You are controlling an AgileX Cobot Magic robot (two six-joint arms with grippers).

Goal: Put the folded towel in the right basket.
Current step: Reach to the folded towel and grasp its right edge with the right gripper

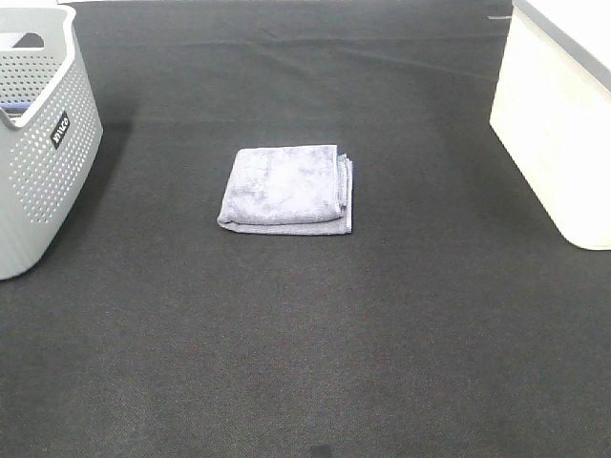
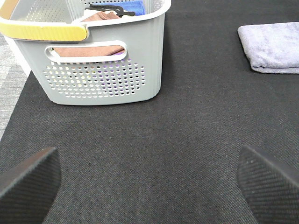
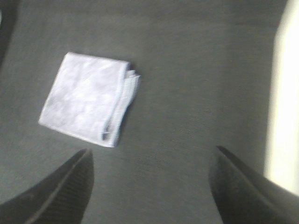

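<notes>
Folded towel point(image 1: 286, 188): lavender-grey, neat square, layered edges apparently on its right-basket side. It lies flat on the dark woven tabletop point(image 1: 286, 363). Cream right basket point(image 1: 558, 134) stands well apart from the towel; grey perforated basket point(image 1: 43, 162), cloths inside, stands well apart on the towel's other side. Left claw point(image 2: 149, 182) and right claw point(image 3: 149, 186) are both spread wide, clear of the towel.

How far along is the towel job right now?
Done: nothing yet; the folded towel lies flat on the mat, apart from the right basket. In hand: nothing; the left pincer and right pincer are both open and empty, the right one looking down at the towel. Left: grasp the towel, carry it right, release it in the basket.
</notes>
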